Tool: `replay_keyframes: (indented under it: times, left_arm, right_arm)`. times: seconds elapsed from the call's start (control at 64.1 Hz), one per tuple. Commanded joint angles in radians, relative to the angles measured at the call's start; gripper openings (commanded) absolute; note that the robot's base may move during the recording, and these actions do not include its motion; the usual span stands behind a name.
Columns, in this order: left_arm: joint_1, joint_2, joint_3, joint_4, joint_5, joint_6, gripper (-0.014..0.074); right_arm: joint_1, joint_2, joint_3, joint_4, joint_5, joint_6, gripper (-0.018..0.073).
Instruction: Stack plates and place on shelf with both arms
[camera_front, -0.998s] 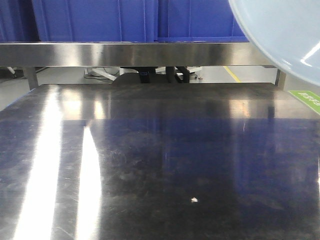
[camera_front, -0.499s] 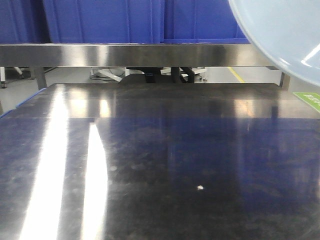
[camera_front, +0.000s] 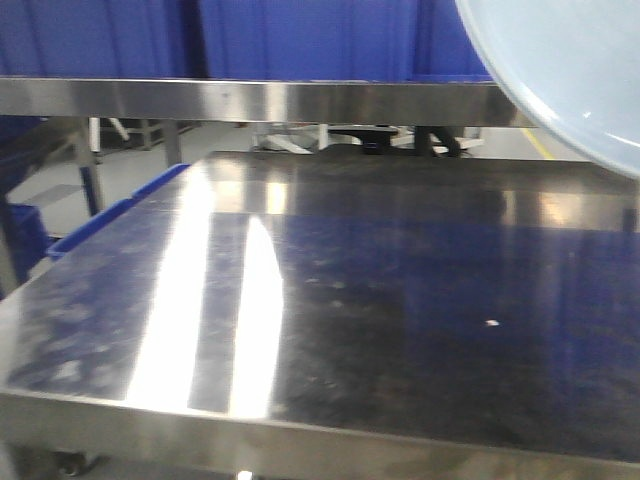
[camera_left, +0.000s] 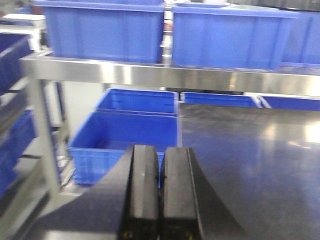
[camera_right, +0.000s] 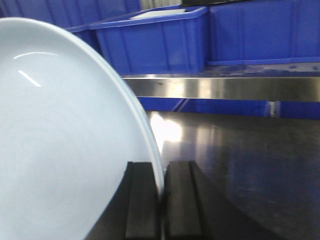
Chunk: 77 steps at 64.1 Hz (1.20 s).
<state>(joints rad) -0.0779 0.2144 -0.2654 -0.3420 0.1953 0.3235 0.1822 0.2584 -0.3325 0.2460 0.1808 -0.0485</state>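
Framing in the front view is changed from half a second ago: the steel tabletop is now shown with its near edge and left edge in sight, and the white speck on it is found higher and farther right. The plate is kept in the upper right corner, raised well clear of the tabletop and overlapping the shelf rail. Its rim is clamped edge-on between the fingers of the right gripper. The left gripper is pressed together with nothing between its fingers, held near the table's left edge, with blue crates seen ahead on the shelf
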Motion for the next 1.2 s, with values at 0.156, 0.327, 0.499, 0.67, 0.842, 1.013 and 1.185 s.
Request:
replay_keyframes:
  times: [0.156, 0.327, 0.499, 0.67, 0.842, 1.013, 1.185]
  left_arm:
    - [0.002, 0.009, -0.034, -0.015, -0.082, -0.011, 0.0080]
    - [0.002, 0.009, -0.034, -0.015, -0.082, -0.011, 0.0080]
    - [0.002, 0.009, -0.034, -0.015, -0.082, -0.011, 0.0080]
    - [0.002, 0.009, -0.034, -0.015, -0.082, -0.011, 0.0080]
    - [0.002, 0.009, -0.034, -0.015, -0.082, -0.011, 0.0080]
    - [0.002, 0.009, -0.034, -0.015, -0.082, -0.011, 0.0080]
    - [0.002, 0.009, -0.034, -0.015, -0.082, -0.011, 0.0080]
  right_arm:
    - [-0.003, 0.008, -0.029, 0.002, -0.110, -0.003, 0.0054]
    - [-0.003, 0.008, -0.029, 0.002, -0.110, -0.003, 0.0054]
    - [-0.003, 0.008, -0.029, 0.002, -0.110, -0.003, 0.0054]
    - [-0.003, 0.008, -0.029, 0.002, -0.110, -0.003, 0.0054]
    - [-0.003, 0.008, -0.029, 0.002, -0.110, -0.003, 0.0054]
    - [-0.003, 0.008, -0.029, 0.002, -0.110, -0.003, 0.0054]
    - [-0.003, 0.008, -0.029, 0.002, -0.110, -0.003, 0.0054]
